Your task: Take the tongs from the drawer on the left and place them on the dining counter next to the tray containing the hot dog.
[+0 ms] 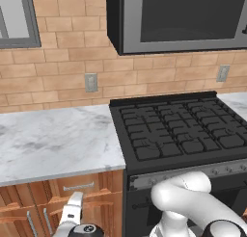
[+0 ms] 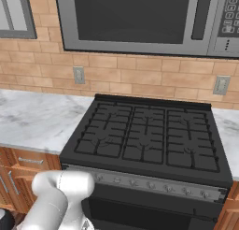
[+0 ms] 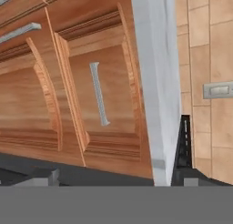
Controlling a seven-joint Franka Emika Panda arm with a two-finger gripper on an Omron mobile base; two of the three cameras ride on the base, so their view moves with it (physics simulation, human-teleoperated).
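The drawer (image 1: pixel 79 187) is a reddish-brown wooden front with a short silver bar handle, just under the marble counter left of the stove, and it is closed. It also sits at the left edge of the right base view as the drawer (image 2: pixel 29 161). My white hand (image 1: pixel 72 214) hangs low in front of it. In the hand view, which is rolled sideways, the drawer (image 3: pixel 109 63) lies ahead and its handle (image 3: pixel 99 93) is a short way off. My gripper (image 3: pixel 117 176) is open with nothing between its fingers. The tongs are hidden. The dining counter and the tray are out of view.
A black gas stove (image 1: pixel 178 130) with an oven below stands right of the drawer, and a microwave (image 1: pixel 183 19) hangs above it. The wall counter (image 1: pixel 53 139) has a marble top against a brick wall. Cabinet doors (image 1: pixel 24 217) with vertical handles sit under the drawer.
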